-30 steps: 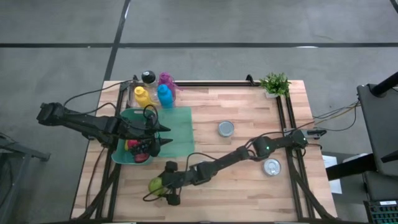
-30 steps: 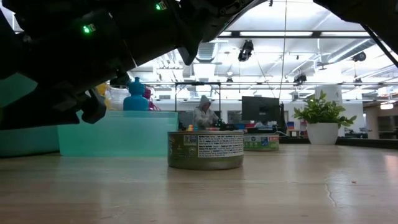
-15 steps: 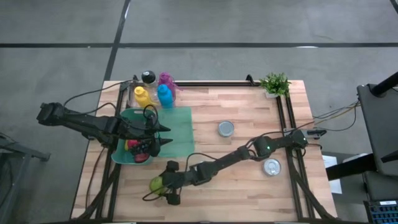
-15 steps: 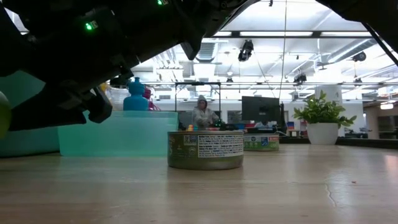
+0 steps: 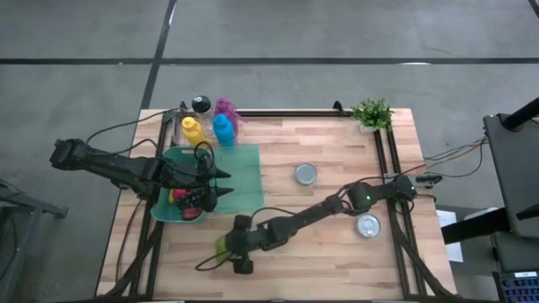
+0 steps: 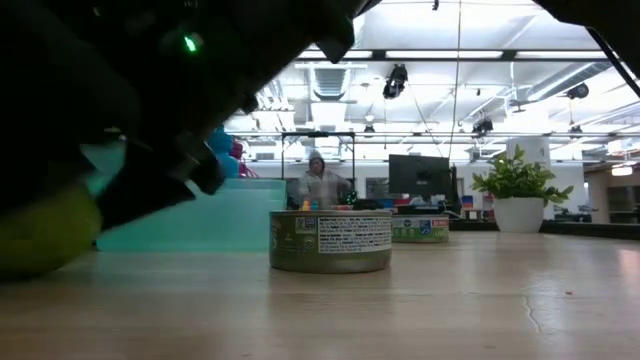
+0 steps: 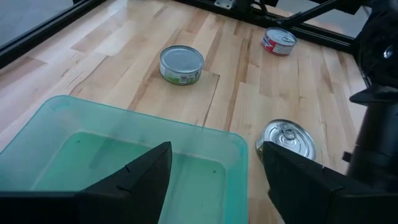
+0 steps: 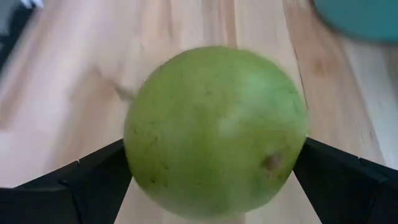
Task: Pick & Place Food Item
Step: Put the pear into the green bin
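The green fruit (image 8: 216, 130) sits on the table at six o'clock, between the spread fingers of my right gripper (image 5: 229, 245), not yet clamped, so grasp, carry and placing remain.

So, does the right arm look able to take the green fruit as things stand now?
Probably yes. The right gripper stands open with the green fruit between its fingers on the table, and nothing sits between them. It only needs to close.
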`<state>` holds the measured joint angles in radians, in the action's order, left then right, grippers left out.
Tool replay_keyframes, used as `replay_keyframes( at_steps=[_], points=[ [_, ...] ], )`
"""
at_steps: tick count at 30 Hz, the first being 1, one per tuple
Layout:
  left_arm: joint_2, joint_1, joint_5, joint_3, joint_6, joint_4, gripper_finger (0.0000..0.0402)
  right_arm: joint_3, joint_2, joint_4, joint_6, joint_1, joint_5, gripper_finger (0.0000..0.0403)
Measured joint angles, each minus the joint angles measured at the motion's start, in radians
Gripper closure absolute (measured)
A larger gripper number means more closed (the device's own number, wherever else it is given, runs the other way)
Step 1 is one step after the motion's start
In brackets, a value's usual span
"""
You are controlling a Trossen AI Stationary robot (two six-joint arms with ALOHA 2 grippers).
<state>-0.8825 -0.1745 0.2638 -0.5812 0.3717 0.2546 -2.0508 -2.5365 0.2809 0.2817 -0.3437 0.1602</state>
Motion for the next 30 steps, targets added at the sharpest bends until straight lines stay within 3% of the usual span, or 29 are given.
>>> replay_keyframes(
  at_steps=[16,24,30],
  points=[
    [0.0,0.0,0.0,0.0,0.0,0.008,0.0147,0.001,0.043,0.049,-0.02,-0.011,0.027,0.0003],
    [0.0,0.0,0.0,0.0,0.0,0.016,0.0147,0.0,0.094,0.179,-0.022,-0.027,0.056,0.0003],
    [0.0,0.0,0.0,0.0,0.0,0.023,0.0147,0.0,0.136,0.187,-0.015,-0.061,0.197,0.0003]
  ],
)
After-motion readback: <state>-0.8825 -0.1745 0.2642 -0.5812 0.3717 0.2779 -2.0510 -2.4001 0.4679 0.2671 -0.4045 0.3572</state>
